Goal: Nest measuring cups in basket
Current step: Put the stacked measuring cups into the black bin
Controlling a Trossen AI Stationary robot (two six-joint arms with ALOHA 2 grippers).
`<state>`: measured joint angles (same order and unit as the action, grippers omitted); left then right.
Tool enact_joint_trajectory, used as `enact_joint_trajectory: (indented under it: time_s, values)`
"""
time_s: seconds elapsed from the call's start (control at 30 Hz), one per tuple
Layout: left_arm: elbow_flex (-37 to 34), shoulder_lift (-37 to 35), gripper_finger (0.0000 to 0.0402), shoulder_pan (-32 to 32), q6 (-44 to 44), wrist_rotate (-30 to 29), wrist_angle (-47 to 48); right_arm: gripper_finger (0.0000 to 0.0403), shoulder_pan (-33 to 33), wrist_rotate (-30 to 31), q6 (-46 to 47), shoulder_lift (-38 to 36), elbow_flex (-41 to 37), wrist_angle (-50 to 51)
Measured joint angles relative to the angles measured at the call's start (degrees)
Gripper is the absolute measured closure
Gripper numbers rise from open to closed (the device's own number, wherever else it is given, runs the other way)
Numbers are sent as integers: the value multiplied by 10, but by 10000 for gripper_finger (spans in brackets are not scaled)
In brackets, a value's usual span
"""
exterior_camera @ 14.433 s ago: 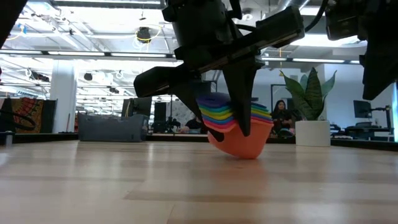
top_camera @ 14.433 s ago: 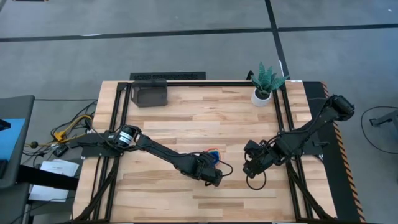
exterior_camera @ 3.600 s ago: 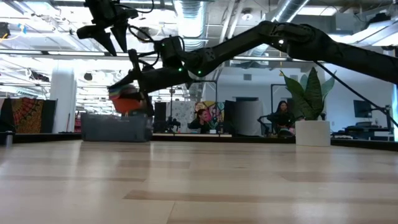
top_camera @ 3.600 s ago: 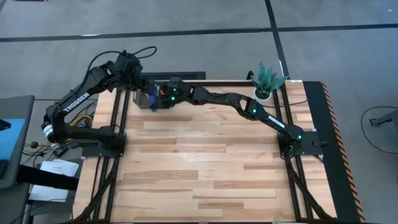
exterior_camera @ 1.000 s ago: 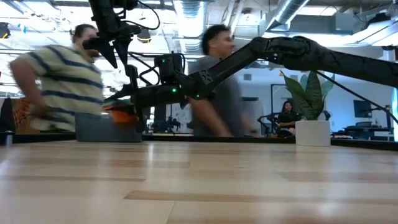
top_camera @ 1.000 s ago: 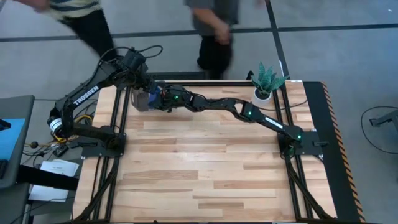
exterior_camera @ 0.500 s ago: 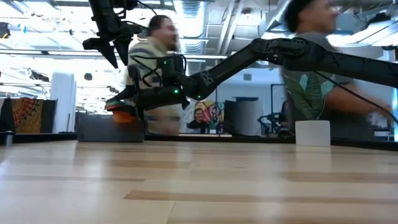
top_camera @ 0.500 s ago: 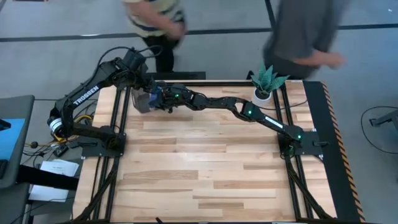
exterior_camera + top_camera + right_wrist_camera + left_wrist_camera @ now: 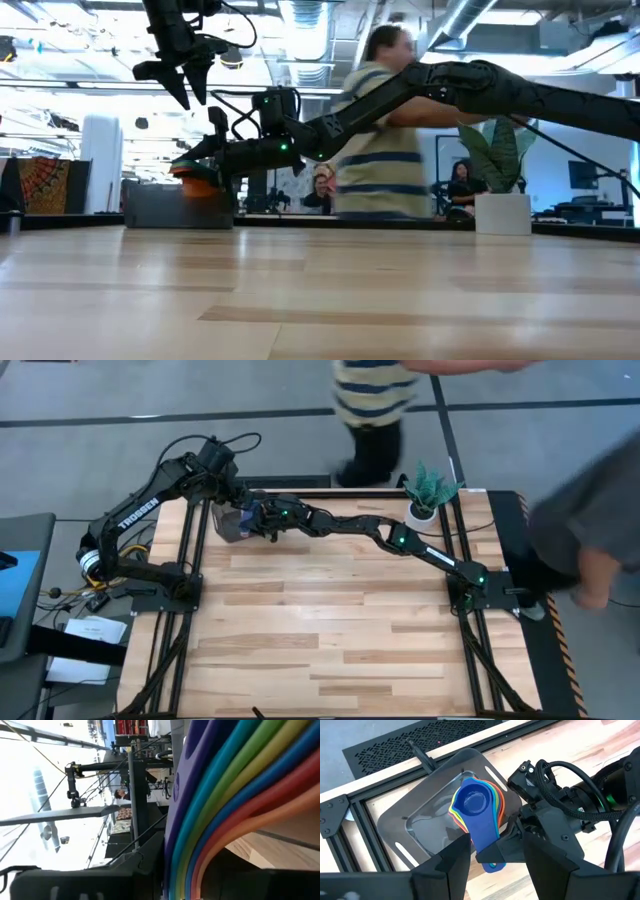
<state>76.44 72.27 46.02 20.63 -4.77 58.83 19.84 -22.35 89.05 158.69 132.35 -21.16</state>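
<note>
Counter (image 9: 330, 620) w/ basket (image 9: 415, 815) at upper left of high view. Nested measuring cups (image 9: 477, 807) are held over it, handles pinched by right gripper (image 9: 512, 837) fingers. Left gripper (image 9: 180, 75) above, fingers spread. Lower cups mostly hidden.
</note>
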Motion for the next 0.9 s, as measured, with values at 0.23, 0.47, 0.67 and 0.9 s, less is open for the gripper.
enact_joint_trajectory:
  time_s: [0.23,0.47,0.67,0.9]
  values:
    - [0,0,235,0,2,5,0,288,1,7,-4,0,0,6]
    - [0,0,235,0,10,5,5,246,1,12,0,0,-1,12]
    - [0,0,235,0,10,6,5,199,1,12,-4,0,-1,12]
    - [0,0,235,0,10,6,5,191,1,5,-4,0,-1,13]
